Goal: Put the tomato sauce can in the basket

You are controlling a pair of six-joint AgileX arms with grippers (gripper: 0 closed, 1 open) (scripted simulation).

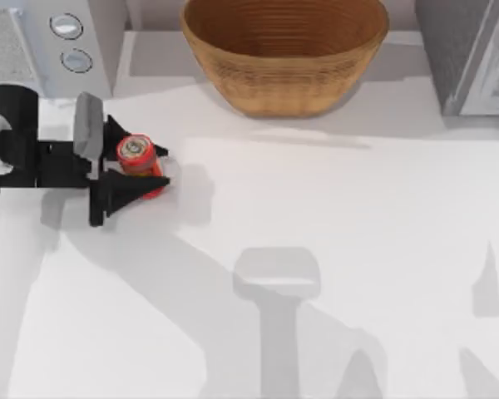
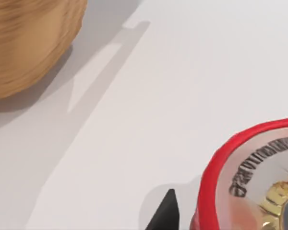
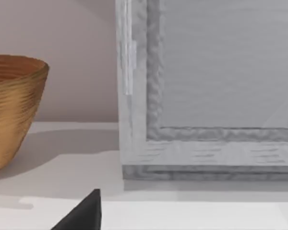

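The tomato sauce can (image 1: 136, 155), red with a silver top, stands on the white table at the left. My left gripper (image 1: 162, 167) reaches in from the left edge, its two black fingers pressed against the can's sides, shut on it. In the left wrist view the can's red rim (image 2: 216, 163) sits very close, beside one black fingertip (image 2: 165, 213). The tan woven basket (image 1: 284, 51) stands at the back centre, well apart from the can. A dark corner of my right gripper (image 3: 84, 215) rises at the edge of the right wrist view, facing the grey cabinet.
A grey appliance with two round dials (image 1: 66, 41) stands at the back left, just behind the left arm. A grey box-like cabinet (image 1: 474, 58) fills the back right corner. White tabletop (image 1: 333, 233) stretches between the can and the basket.
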